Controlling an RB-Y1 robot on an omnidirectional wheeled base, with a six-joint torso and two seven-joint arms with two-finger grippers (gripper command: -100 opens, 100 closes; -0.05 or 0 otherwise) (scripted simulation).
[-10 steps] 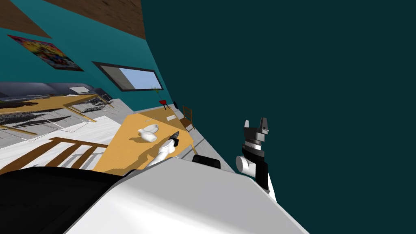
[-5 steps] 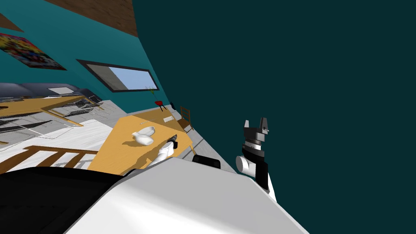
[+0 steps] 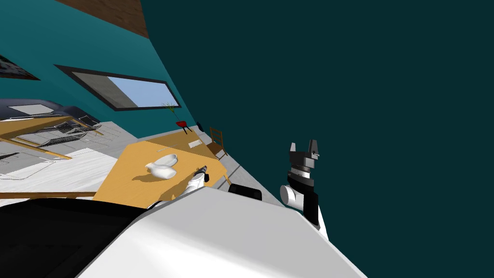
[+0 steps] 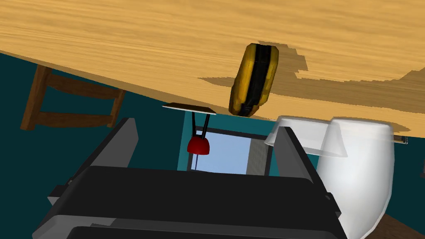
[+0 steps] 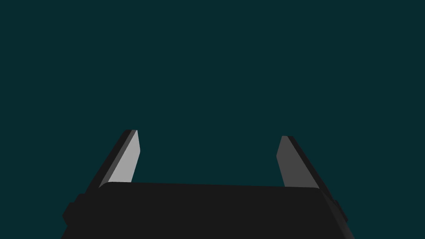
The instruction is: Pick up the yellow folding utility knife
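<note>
The yellow and black folding knife [image 4: 254,81] lies on the orange wooden table [image 4: 124,37], close to the table's edge. My left gripper [image 4: 207,135] is open and points at the knife from a short way off, nothing between its fingers [image 4: 125,139]. The knife sits a little nearer the finger beside the white vessel. In the head view the left gripper [image 3: 202,170] hangs over the table's [image 3: 125,186] near corner. My right gripper [image 3: 304,146] is held up before a dark teal wall, open [image 5: 207,151] and empty.
Two white vessels [image 3: 161,168] stand on the table just left of the left gripper; one [image 4: 359,166] is close beside its finger. A wooden chair [image 3: 217,140] and a red plant pot stand beyond the table. The dark teal wall [image 3: 347,96] is close on my right.
The whole head view has shifted: table, window and poster slid left, so I have turned. The right arm has held its pose, and the left gripper sits slightly lower over the table.
</note>
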